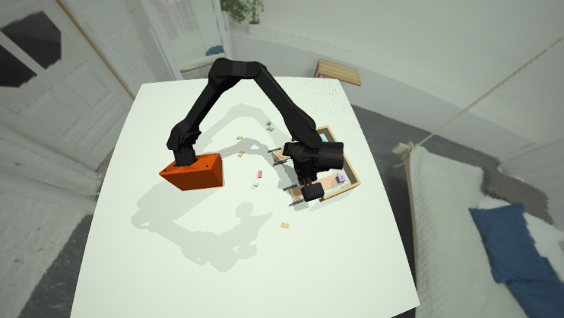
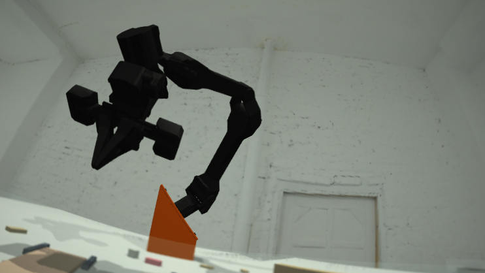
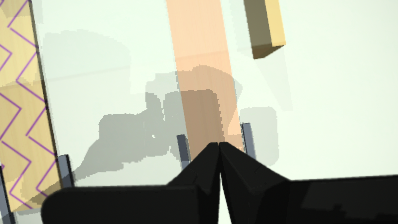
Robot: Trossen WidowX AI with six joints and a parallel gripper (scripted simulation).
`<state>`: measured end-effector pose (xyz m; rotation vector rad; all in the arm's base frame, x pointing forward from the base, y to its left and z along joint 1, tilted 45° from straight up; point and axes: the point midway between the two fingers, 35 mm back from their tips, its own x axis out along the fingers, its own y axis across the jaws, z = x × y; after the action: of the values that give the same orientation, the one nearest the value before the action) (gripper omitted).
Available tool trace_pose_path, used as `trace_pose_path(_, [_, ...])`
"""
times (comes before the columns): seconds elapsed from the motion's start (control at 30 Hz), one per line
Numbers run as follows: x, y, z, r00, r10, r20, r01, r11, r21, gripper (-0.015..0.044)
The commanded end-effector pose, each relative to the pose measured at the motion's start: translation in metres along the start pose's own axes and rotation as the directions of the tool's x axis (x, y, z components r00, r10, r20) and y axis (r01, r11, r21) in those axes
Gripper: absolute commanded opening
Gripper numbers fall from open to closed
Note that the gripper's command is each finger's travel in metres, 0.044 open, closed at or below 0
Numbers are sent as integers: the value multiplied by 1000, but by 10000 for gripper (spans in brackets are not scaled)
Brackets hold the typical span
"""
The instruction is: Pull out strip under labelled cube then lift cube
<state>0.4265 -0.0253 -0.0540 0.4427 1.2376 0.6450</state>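
The labelled cube, a lilac cube (image 1: 340,178), sits on the far end of the plain peach strip (image 1: 329,182) (image 3: 202,50). This strip lies flat, its near end between two dark rails (image 1: 296,203) (image 3: 249,140) (image 2: 36,248). A zigzag-patterned strip (image 3: 17,100) (image 1: 278,154) lies to its left in the wrist view. A teal cube (image 1: 323,140) shows only as a sliver past the arm. My gripper (image 2: 96,166) (image 3: 218,150) is shut with nothing between its fingertips. It hangs above the near end of the peach strip, touching nothing.
A low wooden wall (image 1: 351,170) (image 3: 277,25) runs around the far ends of the strips. Small loose blocks lie about, among them a red one (image 1: 260,173) (image 2: 153,261) and a tan one (image 1: 284,224) (image 2: 16,230). The orange arm base (image 1: 201,176) (image 2: 169,226) stands on the table.
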Motion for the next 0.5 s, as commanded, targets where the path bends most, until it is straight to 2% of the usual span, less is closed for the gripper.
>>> trace_pose_path(0.0, [35,-12,-11,972,68,-225,-86,994,-71,0])
trace_pose_path(0.1, [42,-11,-20,955,92,-282,-120,989,-85,0])
trace_pose_path(0.47, [45,-11,-19,955,92,-281,-120,989,-85,0])
